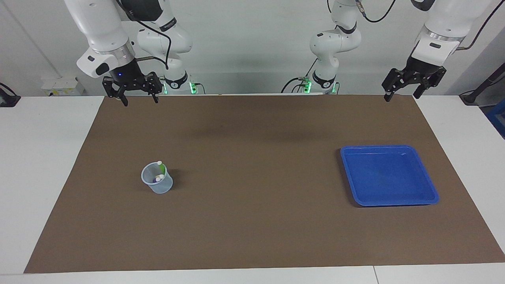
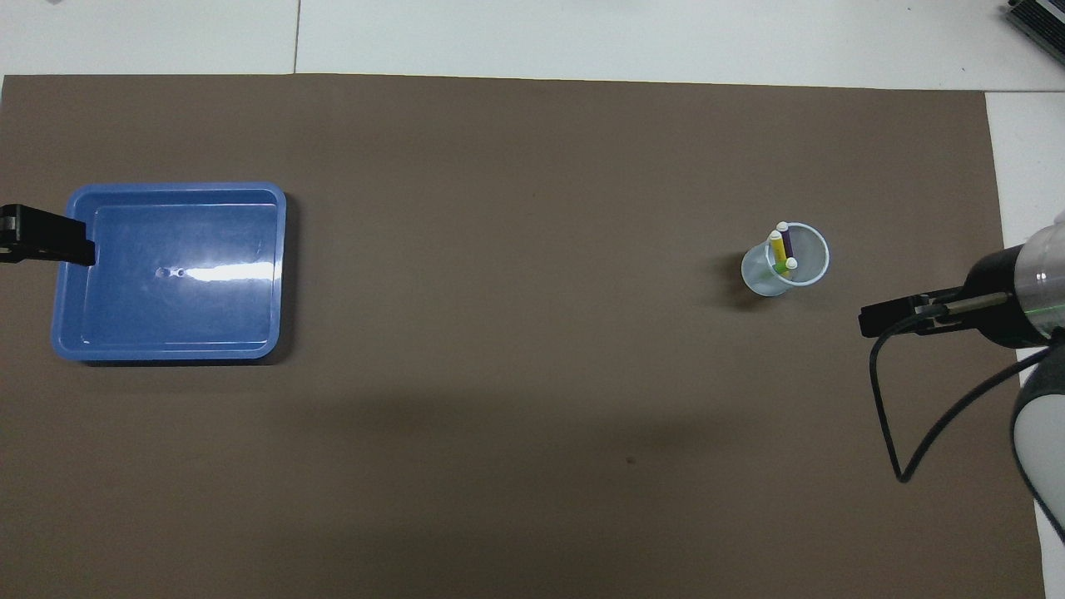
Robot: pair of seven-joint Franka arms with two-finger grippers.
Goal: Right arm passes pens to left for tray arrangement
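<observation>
Three pens (image 1: 159,172) (image 2: 781,249), green, yellow and purple with whitish ends, stand in a small translucent cup (image 1: 158,185) (image 2: 764,281) toward the right arm's end of the table. The bright blue tray (image 1: 388,177) (image 2: 170,316) lies bare toward the left arm's end. My right gripper (image 1: 140,100) (image 2: 886,318) hangs open and holds nothing, up in the air over the mat's edge by the robots. My left gripper (image 1: 401,97) (image 2: 46,237) also hangs open and holds nothing, over the mat's corner by its own base; the overhead view shows it over the tray's rim.
A brown mat (image 1: 256,221) covers most of the white table (image 1: 43,157). A black cable (image 2: 886,416) loops down from the right arm's wrist. Nothing else stands on the mat between cup and tray.
</observation>
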